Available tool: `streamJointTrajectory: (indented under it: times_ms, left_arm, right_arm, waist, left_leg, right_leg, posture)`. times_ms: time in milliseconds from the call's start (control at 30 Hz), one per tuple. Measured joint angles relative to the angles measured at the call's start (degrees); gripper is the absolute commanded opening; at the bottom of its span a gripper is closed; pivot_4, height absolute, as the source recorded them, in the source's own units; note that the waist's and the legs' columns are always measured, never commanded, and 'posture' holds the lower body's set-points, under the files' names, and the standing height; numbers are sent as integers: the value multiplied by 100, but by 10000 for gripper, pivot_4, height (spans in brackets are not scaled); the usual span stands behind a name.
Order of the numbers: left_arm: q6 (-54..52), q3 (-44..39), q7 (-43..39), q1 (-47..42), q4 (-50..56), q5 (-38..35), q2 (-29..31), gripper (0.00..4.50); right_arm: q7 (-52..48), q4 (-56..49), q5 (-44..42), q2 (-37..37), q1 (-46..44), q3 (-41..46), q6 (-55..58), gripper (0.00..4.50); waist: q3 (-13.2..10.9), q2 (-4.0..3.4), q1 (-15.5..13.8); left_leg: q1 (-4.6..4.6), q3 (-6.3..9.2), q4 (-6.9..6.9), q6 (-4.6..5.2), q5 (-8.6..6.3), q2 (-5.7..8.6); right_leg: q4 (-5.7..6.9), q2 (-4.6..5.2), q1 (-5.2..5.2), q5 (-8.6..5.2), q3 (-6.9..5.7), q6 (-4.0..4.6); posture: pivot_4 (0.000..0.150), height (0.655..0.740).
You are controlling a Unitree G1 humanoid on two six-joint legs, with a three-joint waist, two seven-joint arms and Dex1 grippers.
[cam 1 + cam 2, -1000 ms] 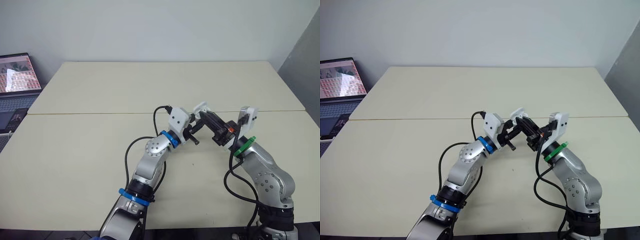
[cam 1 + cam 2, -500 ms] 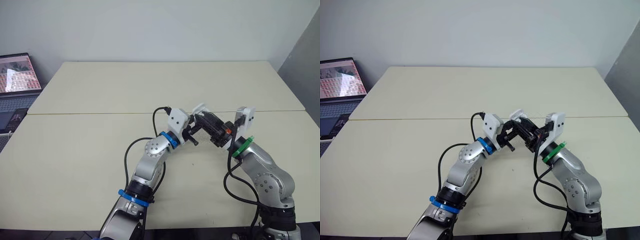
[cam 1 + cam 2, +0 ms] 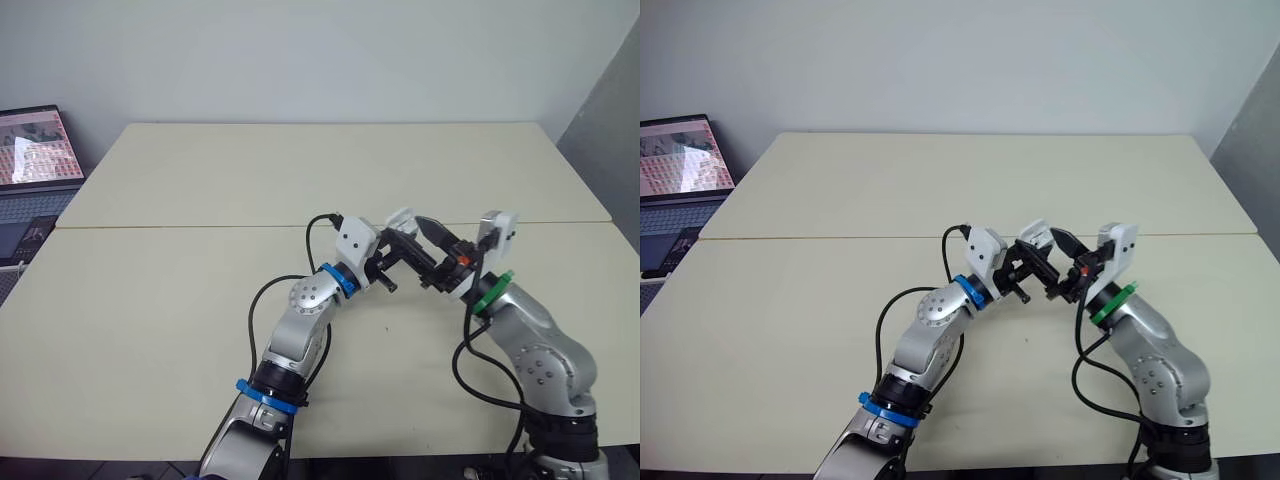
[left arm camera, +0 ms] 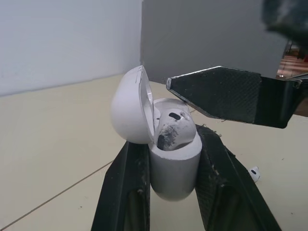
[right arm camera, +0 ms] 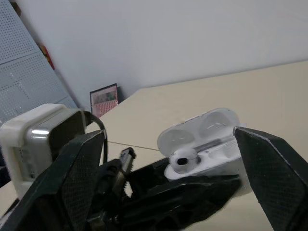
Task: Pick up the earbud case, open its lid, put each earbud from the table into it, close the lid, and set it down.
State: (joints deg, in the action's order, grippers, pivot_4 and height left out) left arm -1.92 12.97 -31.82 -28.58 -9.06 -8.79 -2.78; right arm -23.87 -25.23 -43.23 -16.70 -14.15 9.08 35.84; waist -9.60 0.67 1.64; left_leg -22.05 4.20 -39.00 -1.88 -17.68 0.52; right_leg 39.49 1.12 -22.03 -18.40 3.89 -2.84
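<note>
Right jaws spread near open case (image 4: 173, 166); laptop (image 3: 35, 165) aside.

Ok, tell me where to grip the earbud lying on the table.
Likely pinch the earbud across its rounded body, coming down from above with the right end effector: it lies flat on the table, leaving only its sides free.

Bright, diffuse room light lies evenly over the table (image 3: 180, 200) — matte top, w/ the pale wall (image 3: 300, 60) behind it lit just as flat. Laptop screen (image 3: 38, 148) off the table's left edge glows brighter than its surroundings. The earbud case (image 4: 173, 163) above the table shows soft shading on its underside — grey panel (image 3: 610, 110) at the table's right reads darker.
</note>
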Motion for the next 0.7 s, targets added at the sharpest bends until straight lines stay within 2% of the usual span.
streamJointTrajectory:
  times_ms: [167,267,367,700]
  left_arm:
    - [-236,-9,-302,242,334,-214,369,8069]
    - [-624,36,-793,720,692,-450,898,8069]
    - [-973,35,-1143,1071,968,-620,1313,8069]
    - [-2278,16,-1862,1465,2063,-1599,2076,8069]
  right_arm:
    - [-125,254,-338,-979,-10,693,381,44789]
    - [-475,893,-7,-1877,85,788,435,44789]
    - [-822,1622,494,-2421,212,713,339,44789]
    - [-2309,2923,1896,-3149,496,-113,-936,44789]
  waist:
    - [0,0,1]
    - [1,-1,4]
    - [1,-1,3]
    - [1,-2,8]
  left_leg:
    - [3,-1,1,2,0,-1]
    - [4,-5,3,3,-1,-2]
    - [5,-6,2,4,1,-4]
    - [14,-8,1,5,1,-5]
  right_leg:
    - [2,-2,1,0,1,0]
    - [1,-4,1,0,4,0]
    - [3,-5,2,0,5,0]
    - [4,-4,8,0,8,0]
  posture:
    - [1500,7400]
    - [1500,7400]
    - [1500,7400]
    - [1500,7400]
